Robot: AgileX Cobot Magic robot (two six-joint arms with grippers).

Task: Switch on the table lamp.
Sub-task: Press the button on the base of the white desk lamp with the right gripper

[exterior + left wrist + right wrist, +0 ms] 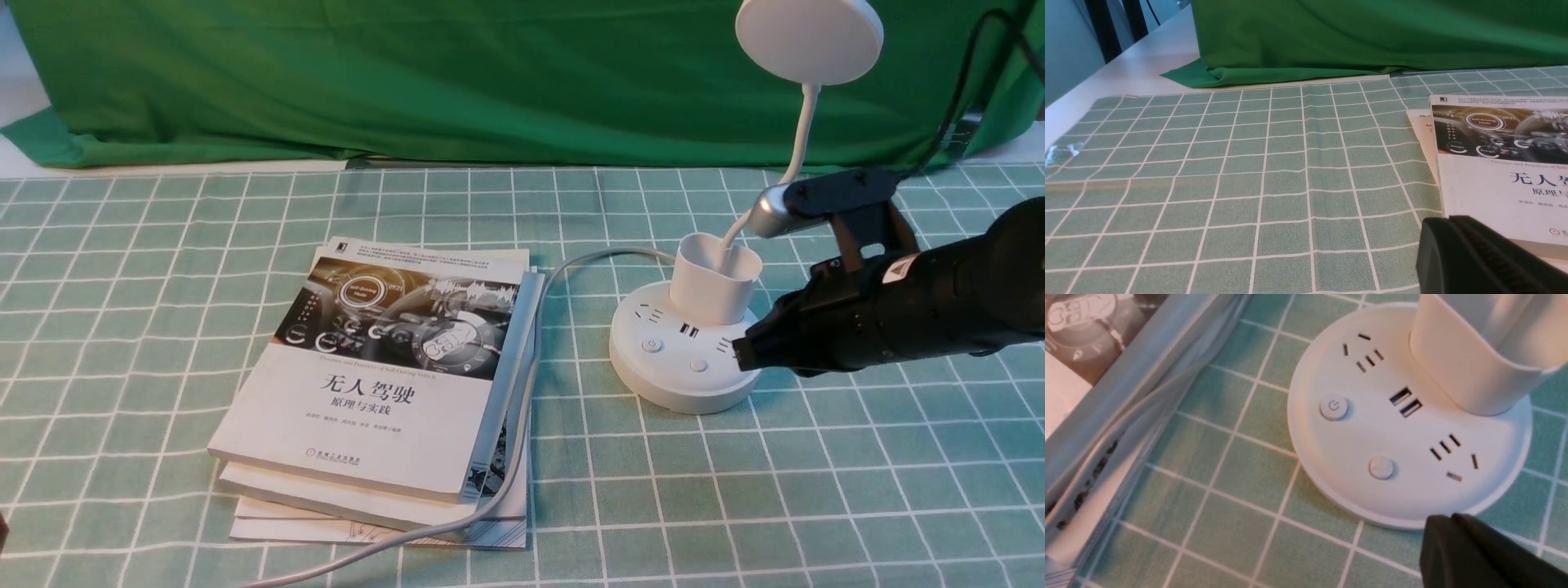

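Note:
The white table lamp [684, 359] stands right of centre, its round head [808, 39] high on a thin bent neck rising from a cup-shaped holder [715, 278]. Its round base [1404, 428] carries sockets, a power button [1334, 406] and a plain button [1381, 468]. My right gripper [741, 353] is shut and empty, its tip [1447, 517] at the base's right rim, short of both buttons. My left gripper [1447, 219] is shut and empty, raised beside the books; it does not show in the front view.
A stack of books [384, 384] lies left of the lamp, also seen in the left wrist view as a white cover [1502, 163]. The lamp's white cable [522, 392] runs over the books toward the front edge. Green cloth [408, 73] hangs at the back.

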